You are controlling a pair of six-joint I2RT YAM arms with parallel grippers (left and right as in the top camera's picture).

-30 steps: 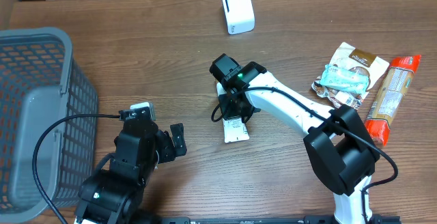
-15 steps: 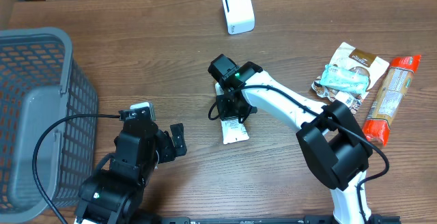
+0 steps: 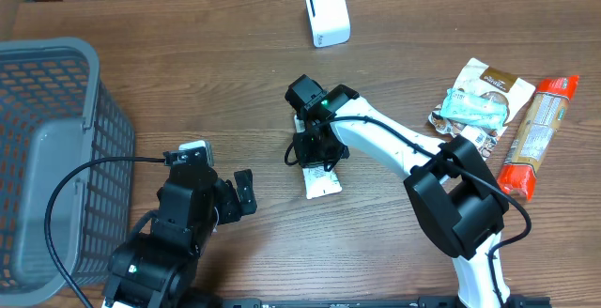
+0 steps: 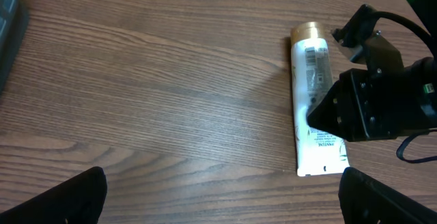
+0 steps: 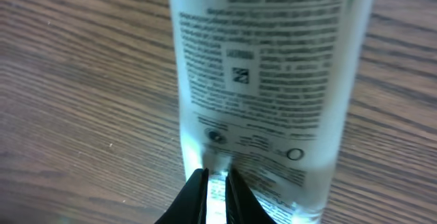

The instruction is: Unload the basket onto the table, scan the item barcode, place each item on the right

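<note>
Little has shifted: the right pincer [image 5: 216, 186], tips narrow, has edged sideways over the tube [image 4: 315, 108] lying beneath it on the desk [image 3: 188, 83]. It looks unlifted, so scanning seems some way off. The left pincer [image 4: 225, 197] gapes wide.

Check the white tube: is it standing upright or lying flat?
Lying flat. The left wrist view shows the white tube stretched lengthwise on the table, printed side up, gold cap at one end.

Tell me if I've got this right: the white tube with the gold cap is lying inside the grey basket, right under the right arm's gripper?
Not quite. The white tube lies on the wooden table, not inside the grey basket, as the overhead view shows. The rest holds: it has a gold cap and sits right under the right gripper.
</note>
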